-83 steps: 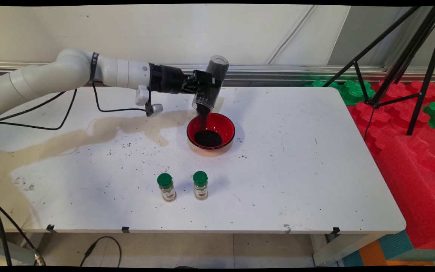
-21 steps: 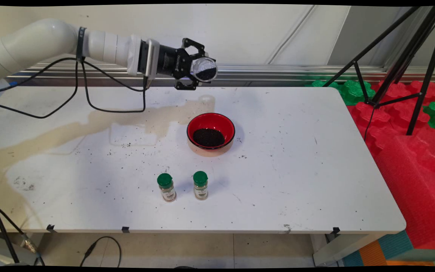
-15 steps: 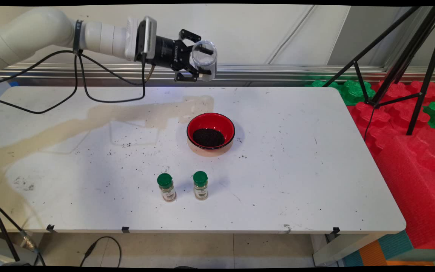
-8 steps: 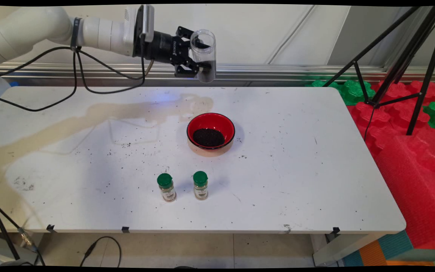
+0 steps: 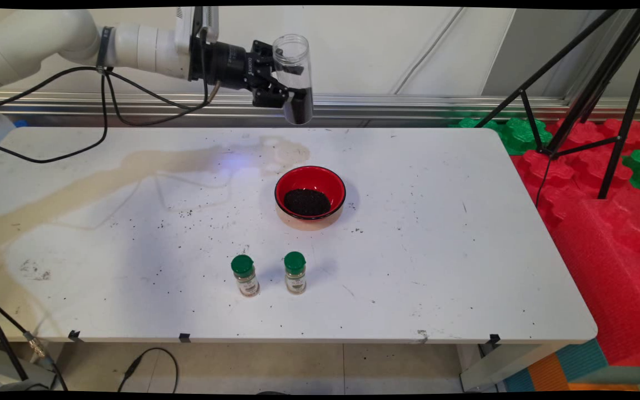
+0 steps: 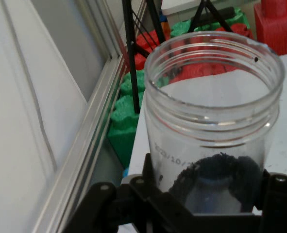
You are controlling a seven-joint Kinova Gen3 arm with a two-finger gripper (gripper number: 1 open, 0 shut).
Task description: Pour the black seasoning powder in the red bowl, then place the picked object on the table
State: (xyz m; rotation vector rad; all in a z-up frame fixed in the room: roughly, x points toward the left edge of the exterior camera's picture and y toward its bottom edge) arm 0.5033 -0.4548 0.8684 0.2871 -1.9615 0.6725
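My gripper (image 5: 289, 94) is shut on a clear plastic jar (image 5: 296, 78), held high over the table's far edge and nearly upright with its open mouth up. A little dark granular stuff lies in the jar's bottom. In the hand view the jar (image 6: 213, 121) fills the middle, its open rim towards the top, and the black fingers (image 6: 148, 194) clasp its lower part. Below and a little nearer stands a red bowl (image 5: 310, 195) with a heap of the same dark grains in it.
Two small spice jars with green caps (image 5: 244, 275) (image 5: 295, 272) stand side by side nearer the front edge. Dark grains are scattered over the white table (image 5: 436, 250). A black tripod (image 5: 592, 83) and red and green foam blocks (image 5: 603, 194) stand to the right.
5.5 s ago the jar was tipped mouth-down over the bowl, pouring grains. Since then the gripper has risen and turned the jar upright, drifting slightly left; the bowl holds the grains.
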